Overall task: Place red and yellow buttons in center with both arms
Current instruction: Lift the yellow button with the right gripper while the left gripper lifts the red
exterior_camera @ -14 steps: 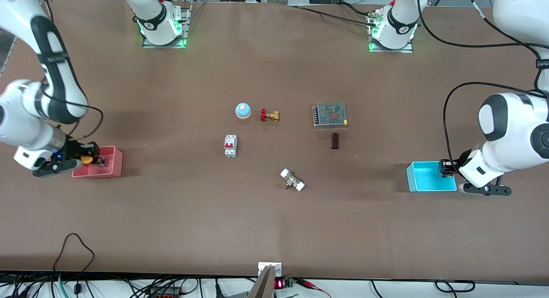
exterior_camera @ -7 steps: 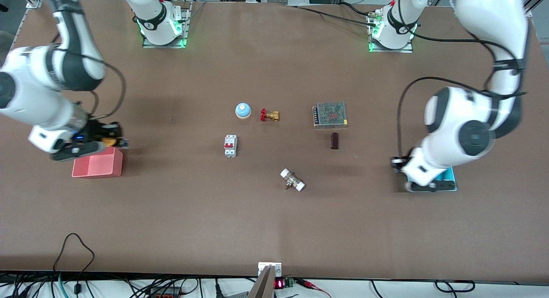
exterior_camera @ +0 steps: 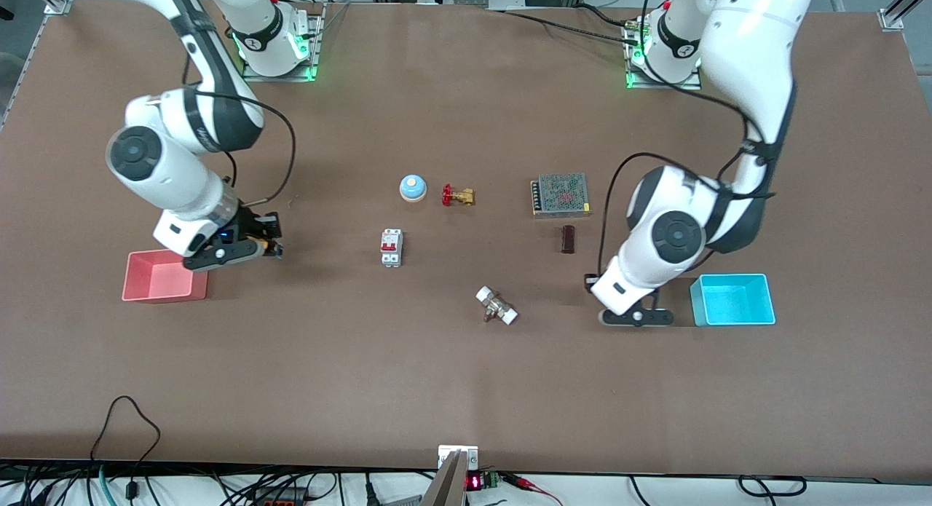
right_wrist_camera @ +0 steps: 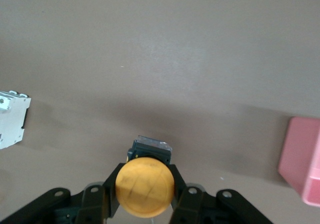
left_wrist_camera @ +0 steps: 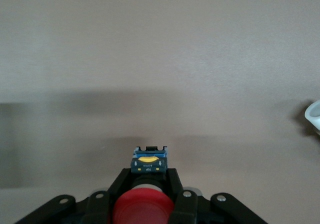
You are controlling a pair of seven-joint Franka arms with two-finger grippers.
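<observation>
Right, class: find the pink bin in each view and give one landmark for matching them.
Front view: pink bin at the right arm's end of the table, beside the right gripper.
Right wrist view: its corner at the frame edge, near the gripped yellow button.
Left wrist view: absent; the left gripper holds the red button.
Shared landmark: white circuit breaker, also in the right wrist view.

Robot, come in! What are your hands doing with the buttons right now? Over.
Left hand shut on red button, up over bare table beside cyan bin. Right hand shut on yellow button, beside pink bin. Breaker and other parts sit mid-table.
</observation>
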